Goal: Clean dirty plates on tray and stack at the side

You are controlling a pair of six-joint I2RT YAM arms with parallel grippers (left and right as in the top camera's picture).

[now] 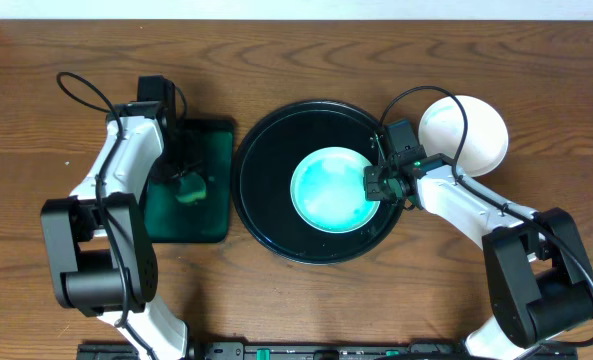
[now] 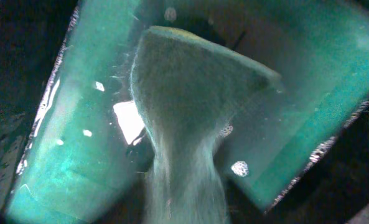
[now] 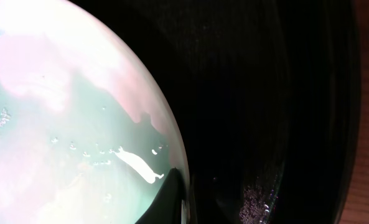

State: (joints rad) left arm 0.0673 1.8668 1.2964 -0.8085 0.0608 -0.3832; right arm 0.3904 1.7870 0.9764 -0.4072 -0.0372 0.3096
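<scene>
Looking down, I see the smeared plate [image 1: 326, 190] right of centre in the black tray [image 1: 261, 150]. My right gripper [image 1: 379, 182] sits at its 3 o'clock rim; I cannot tell whether it is clamped. The left gripper [image 1: 188, 185] appears to pinch the sponge [image 2: 190, 106] over the green tray [image 1: 211, 140], so the plate lies toward 3 o'clock from it. A white plate [image 1: 471, 135] waits outside at 2 o'clock. No readable writing.

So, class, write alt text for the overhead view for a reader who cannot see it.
A mint-smeared plate lies in the round black tray, with the right gripper at its right rim. The left gripper holds a sponge over a green tray; a white plate sits at upper right.
</scene>
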